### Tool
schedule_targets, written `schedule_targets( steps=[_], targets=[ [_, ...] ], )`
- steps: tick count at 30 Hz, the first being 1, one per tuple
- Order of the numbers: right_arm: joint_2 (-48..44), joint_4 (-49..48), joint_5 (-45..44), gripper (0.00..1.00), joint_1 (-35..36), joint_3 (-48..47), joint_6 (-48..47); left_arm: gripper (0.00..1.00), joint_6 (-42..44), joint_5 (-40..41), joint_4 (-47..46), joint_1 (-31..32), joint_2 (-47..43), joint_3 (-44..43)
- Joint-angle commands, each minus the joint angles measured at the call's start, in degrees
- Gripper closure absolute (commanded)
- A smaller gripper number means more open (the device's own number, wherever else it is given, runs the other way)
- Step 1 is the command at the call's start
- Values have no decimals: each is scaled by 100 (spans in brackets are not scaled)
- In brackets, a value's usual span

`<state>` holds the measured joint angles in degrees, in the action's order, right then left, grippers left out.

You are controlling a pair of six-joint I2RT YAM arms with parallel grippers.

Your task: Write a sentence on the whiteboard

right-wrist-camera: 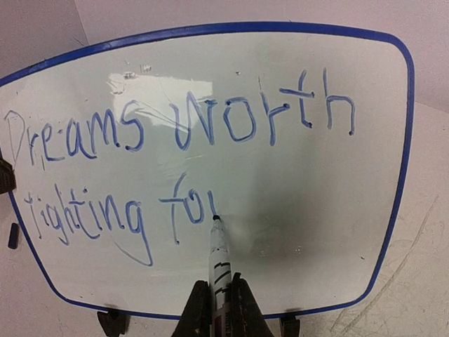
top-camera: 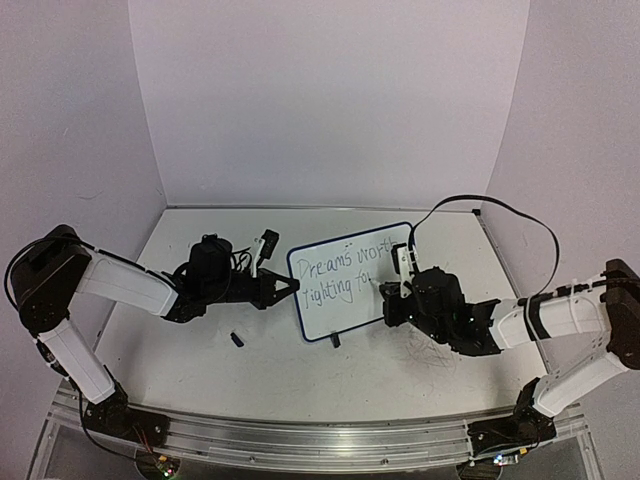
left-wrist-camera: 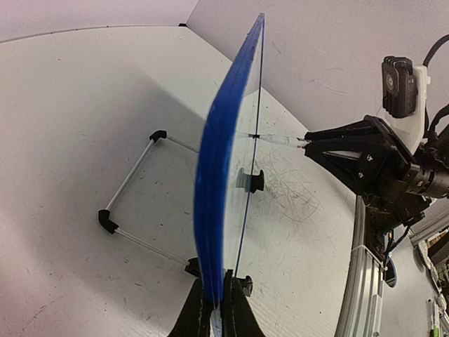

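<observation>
One whiteboard (top-camera: 345, 315) is standing on the table (top-camera: 170, 360), left hand (left-wrist-camera: 218, 305) clamping its edge. The right hand (right-wrist-camera: 217, 302) is squeezing one marker (right-wrist-camera: 219, 253), tip touching the end of the two-line sentence (right-wrist-camera: 210, 123).

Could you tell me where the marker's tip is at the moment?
In the right wrist view, the marker in the right pincer has its tip on the whiteboard, at the end of the sentence's lower line.
</observation>
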<state>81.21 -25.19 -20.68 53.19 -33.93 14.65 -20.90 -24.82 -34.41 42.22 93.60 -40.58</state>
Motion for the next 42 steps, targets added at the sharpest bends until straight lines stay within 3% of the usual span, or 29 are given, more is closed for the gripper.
schedule_targets(
  steps=[1, 21, 28, 42],
  targets=[
    [56, -115, -189, 100, -5, -268, -54, 100, 236, 171, 78, 3, -134, -98],
    [27, -38, -645, 100, -47, -278, 116, 100, 227, 189, 80, 6, -158, -12],
    [-418, -63, -24, 100, -38, -4, -29, 100, 236, 213, 79, 6, -163, -10],
    [-432, -158, 26, 100, -45, 182, -16, 100, 238, 214, 83, 6, -146, -37]
  ],
)
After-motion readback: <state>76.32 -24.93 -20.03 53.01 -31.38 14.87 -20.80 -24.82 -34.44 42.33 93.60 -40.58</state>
